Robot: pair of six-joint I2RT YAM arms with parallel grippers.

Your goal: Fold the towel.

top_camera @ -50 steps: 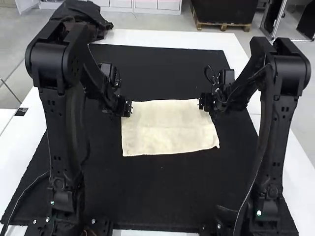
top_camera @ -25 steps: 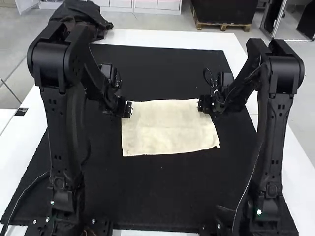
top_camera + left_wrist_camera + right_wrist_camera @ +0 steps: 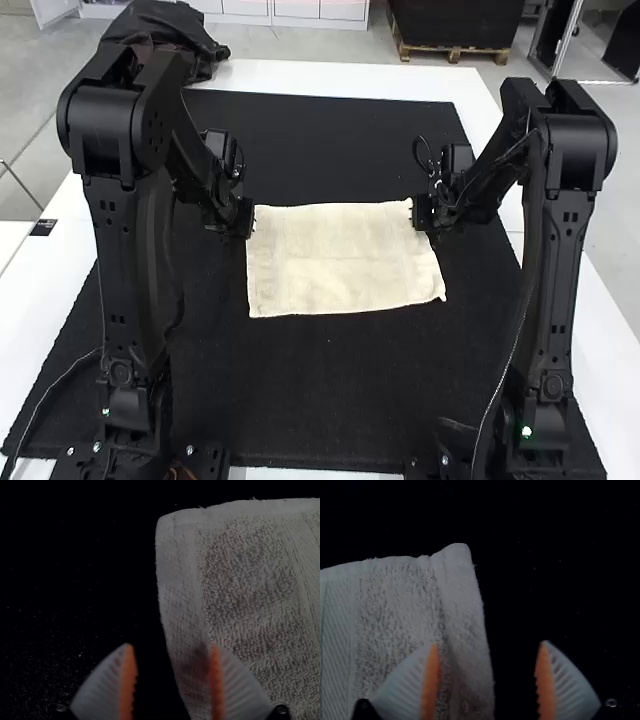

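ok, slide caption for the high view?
Left gripper and right gripper at the far corners of a cream towel, flat on black matting.

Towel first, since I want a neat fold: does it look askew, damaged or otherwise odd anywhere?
Slightly askew: in the high view, the towel lies spread on the black mat, but its near edge slants and its near right corner juts outward, so the outline looks lopsided. I see no tear.
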